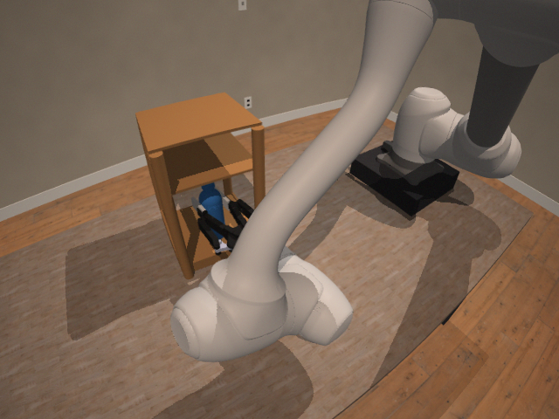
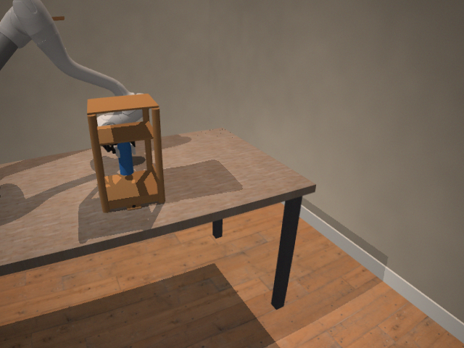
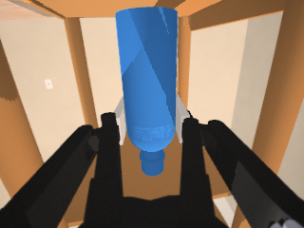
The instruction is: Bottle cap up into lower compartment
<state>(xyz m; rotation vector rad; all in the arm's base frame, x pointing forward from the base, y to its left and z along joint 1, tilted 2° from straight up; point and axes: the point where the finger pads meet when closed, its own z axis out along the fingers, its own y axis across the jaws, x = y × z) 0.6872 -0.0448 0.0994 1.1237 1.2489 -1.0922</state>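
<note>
The blue bottle [image 1: 211,208] stands cap up inside the lower compartment of the wooden shelving unit [image 1: 198,175]. My gripper [image 1: 221,214] is shut on the bottle's upper body, reaching in from the unit's front. In the exterior view the bottle [image 2: 125,159] shows upright between the posts of the unit, its base at or just above the compartment floor [image 2: 129,185]; I cannot tell if it touches. In the wrist view the bottle [image 3: 148,90] sits between my black fingers, with the posts on both sides.
The unit's front posts [image 1: 258,164] stand close on either side of my fingers. The middle shelf [image 1: 211,167] lies just above the bottle's cap. My arm's base [image 1: 403,178] sits at the back right of the table.
</note>
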